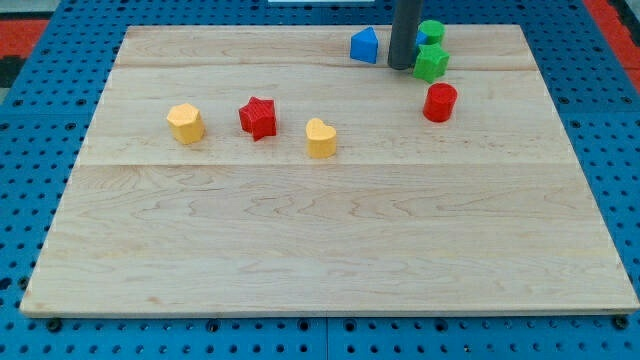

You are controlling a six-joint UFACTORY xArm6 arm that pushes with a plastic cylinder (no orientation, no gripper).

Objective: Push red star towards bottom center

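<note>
Red star (pixel 258 117) (mid-board), tip (pixel 400 66) far

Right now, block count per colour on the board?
Yellow: 2, yellow hexagon block and yellow heart block
Red: 2, red star block and red cylinder block
Green: 2, green block and green block behind it
Blue: 2, blue triangle block and partly hidden blue block
Total: 8

This looks like a lab or a test room for robots, not a home. A plain wooden board (pixel 330 250) lies flat on a blue table (pixel 40 150) full of small round holes, the kind used for bolting gear down. Little toy-like coloured blocks sit on the board. A straight dark rod (pixel 403 30) comes down at the far side, like part of a machine
</note>
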